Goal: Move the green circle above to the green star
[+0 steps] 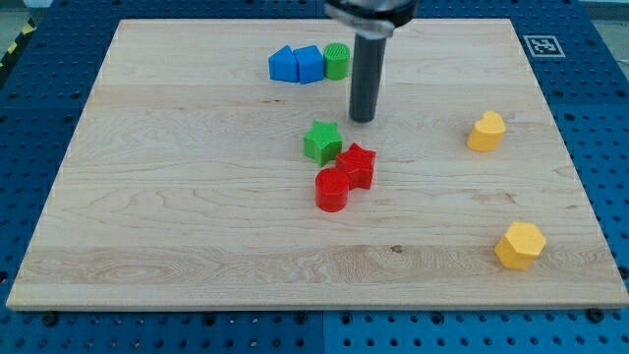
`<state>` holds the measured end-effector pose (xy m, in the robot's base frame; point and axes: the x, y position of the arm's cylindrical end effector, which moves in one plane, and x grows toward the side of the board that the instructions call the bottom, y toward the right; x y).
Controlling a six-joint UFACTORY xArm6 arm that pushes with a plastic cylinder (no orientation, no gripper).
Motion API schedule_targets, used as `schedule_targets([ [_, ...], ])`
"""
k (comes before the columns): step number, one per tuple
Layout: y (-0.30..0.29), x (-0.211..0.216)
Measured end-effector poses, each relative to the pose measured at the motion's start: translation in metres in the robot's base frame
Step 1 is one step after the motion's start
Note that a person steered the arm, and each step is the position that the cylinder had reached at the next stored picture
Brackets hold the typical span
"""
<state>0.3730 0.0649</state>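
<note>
A: Looking at the camera view, what sits near the top edge of the wooden board [197, 226]?

B: The green circle [337, 61] is there, close to the middle of the top edge. It touches a blue block [309, 64]. Another blue block [283, 65] is just beside that one. The second one is a triangle.

A: Where is my tip [363, 119]?

B: It is down on the board, between the green circle and the green star [322, 142], touching neither. The rod's top is cut off by the view's top. It has no claws, so nothing opens or pinches.

A: And the star?

B: Near the board's middle. A red star [357, 164] touches it, and a red circle [332, 189] sits below.

A: Anything else?

B: A yellow heart [486, 131] is near the right edge. A yellow block [520, 245] sits by the bottom right corner.
</note>
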Motion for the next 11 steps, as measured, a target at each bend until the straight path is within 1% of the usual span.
schedule_targets([
  [1,0.023,-0.037],
  [2,0.025,-0.096],
  [3,0.015,-0.15],
  [4,-0.021,-0.152],
  [5,-0.036,-0.138],
  [8,-0.03,-0.084],
  [11,-0.03,-0.015],
])
